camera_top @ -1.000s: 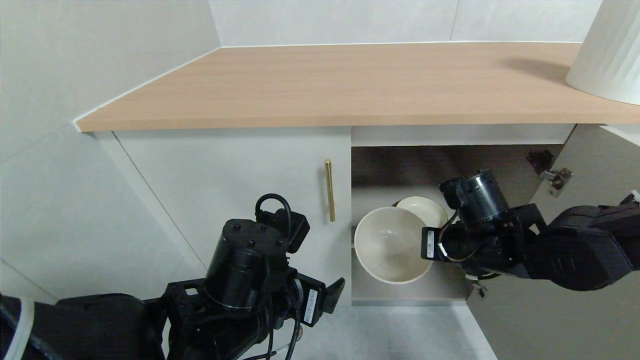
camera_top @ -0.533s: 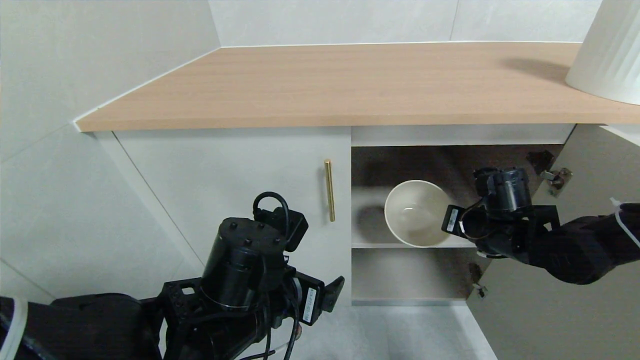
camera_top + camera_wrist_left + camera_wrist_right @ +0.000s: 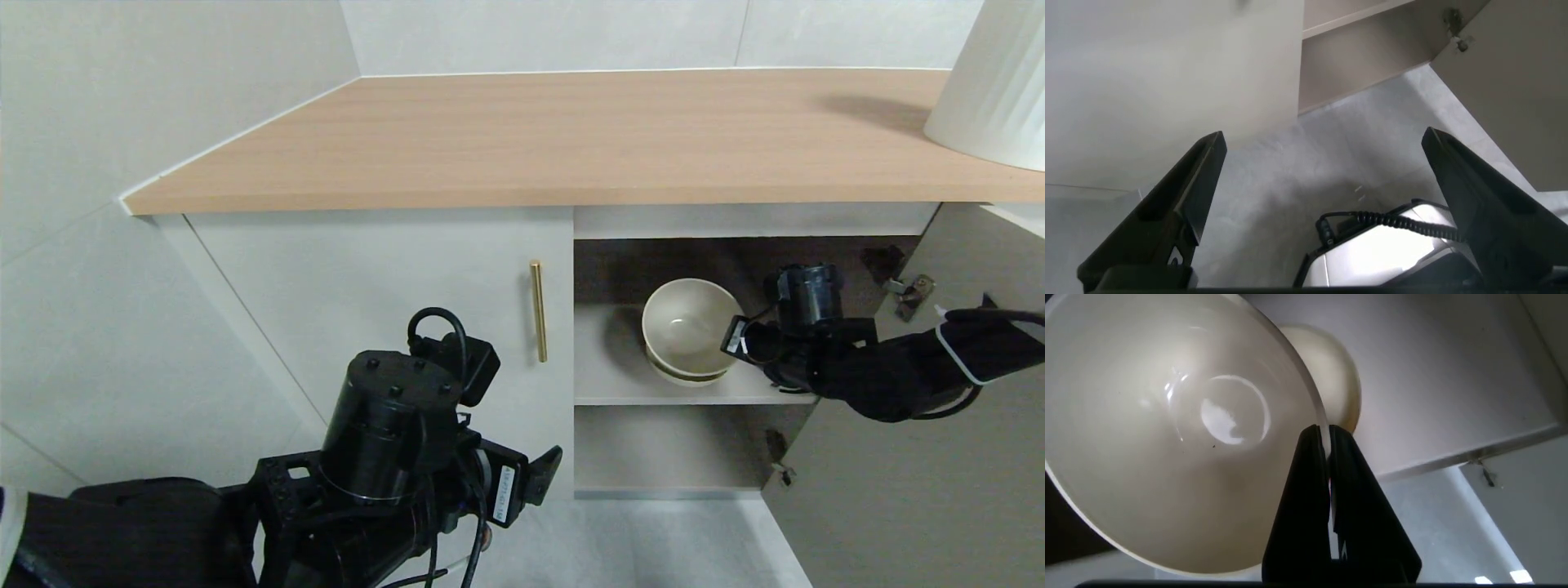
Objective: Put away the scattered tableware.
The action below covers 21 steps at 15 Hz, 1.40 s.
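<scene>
Right wrist view: my right pincer (image 3: 1329,498) is gripping the bowl (image 3: 1192,433) by its rim, one finger inside and one outside. In the head view the bowl is sitting mouth up inside the open cupboard (image 3: 735,222), over the upper shelf (image 3: 608,367), just beside my wrist. It is covering most of a second dish (image 3: 679,377) beneath it, and I cannot tell whether the two are touching. My left pincer (image 3: 1323,188) is hanging open above the floor (image 3: 1388,114), before the closed door (image 3: 384,286).
</scene>
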{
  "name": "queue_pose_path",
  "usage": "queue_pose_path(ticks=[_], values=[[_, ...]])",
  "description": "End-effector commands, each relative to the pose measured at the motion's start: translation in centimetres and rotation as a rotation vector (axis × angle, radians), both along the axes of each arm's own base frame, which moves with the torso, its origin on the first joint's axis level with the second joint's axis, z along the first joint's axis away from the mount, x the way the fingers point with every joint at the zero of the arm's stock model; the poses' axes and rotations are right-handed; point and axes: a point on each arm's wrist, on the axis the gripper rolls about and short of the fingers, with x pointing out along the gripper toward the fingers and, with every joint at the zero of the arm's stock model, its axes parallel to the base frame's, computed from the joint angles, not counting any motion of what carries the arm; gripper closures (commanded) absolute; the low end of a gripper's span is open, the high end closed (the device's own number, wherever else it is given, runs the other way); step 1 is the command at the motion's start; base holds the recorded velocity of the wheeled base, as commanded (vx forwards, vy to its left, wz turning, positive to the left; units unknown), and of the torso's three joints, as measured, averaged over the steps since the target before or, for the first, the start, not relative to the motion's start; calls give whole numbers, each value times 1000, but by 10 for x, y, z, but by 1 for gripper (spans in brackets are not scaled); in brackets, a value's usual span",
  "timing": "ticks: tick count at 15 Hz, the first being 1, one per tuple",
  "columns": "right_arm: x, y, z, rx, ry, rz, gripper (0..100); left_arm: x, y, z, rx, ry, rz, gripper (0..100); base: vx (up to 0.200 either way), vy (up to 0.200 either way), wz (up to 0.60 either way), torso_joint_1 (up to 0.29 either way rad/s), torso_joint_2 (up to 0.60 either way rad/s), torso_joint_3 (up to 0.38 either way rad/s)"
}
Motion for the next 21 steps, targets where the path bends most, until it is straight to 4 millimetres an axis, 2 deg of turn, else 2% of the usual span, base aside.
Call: queue_pose_path(ticks=[1, 5, 19, 20, 21], values=[[13, -4, -14, -7, 22, -21, 100, 0, 0, 0, 0, 0, 0, 0, 0, 0, 0, 0, 0, 0], [24, -7, -24, -11, 31, -34, 100, 0, 0, -1, 1, 1, 0, 0, 0, 0, 0, 0, 0, 0], [34, -4, -35, -14, 40, -43, 100, 1, -1, -2, 4, 6, 3, 0, 0, 0, 0, 0, 0, 0], [34, -4, -35, -15, 36, -47, 0, 1, -1, -2, 4, 6, 3, 0, 0, 0, 0, 0, 0, 0], [35, -3, -34, -14, 33, -47, 0, 1, -1, -2, 4, 6, 3, 0, 0, 0, 0, 0, 0, 0]])
